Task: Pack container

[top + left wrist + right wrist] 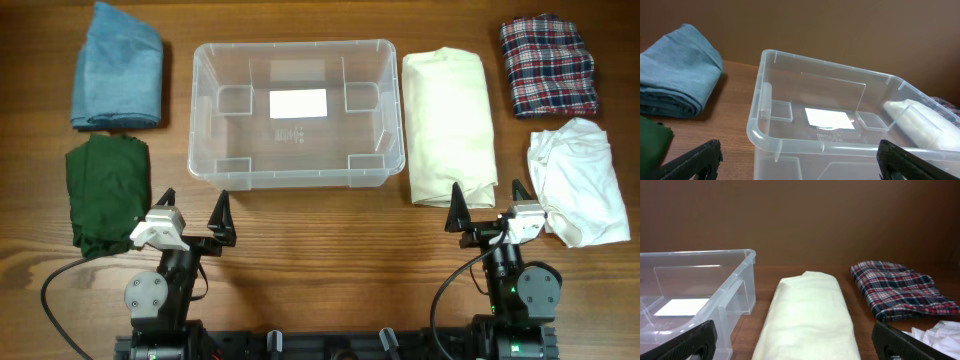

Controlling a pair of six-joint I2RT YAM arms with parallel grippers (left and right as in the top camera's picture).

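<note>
Clear plastic container (215, 110), rectangular with rounded corners, stands upright and open-topped on the far middle of the wooden table (330, 250). A white label (298, 103) sits on its base. Five cloths lie outside it on the table.

To its left, a folded blue cloth (118, 67) lies at the far corner. A dark green cloth (106, 195) lies just nearer the robot.

To its right, a folded cream cloth (450, 125) lies just beside the container's right wall, its long side parallel to that wall. Farther right are a folded plaid cloth (548, 65) at the far corner and a crumpled white cloth (575, 195) nearer the robot.

The left gripper (193, 200) is near the front edge with its jaws spread wide and nothing between them. It sits between the green cloth and the container's near left corner. Its wrist view shows the container's near wall directly ahead.

The right gripper (488, 193) is likewise spread wide and empty. It sits at the near end of the cream cloth, with the white cloth just to its right. Its fingertips touch neither cloth. Its wrist view shows the cream cloth lying straight ahead between the fingers (687, 342).
</note>
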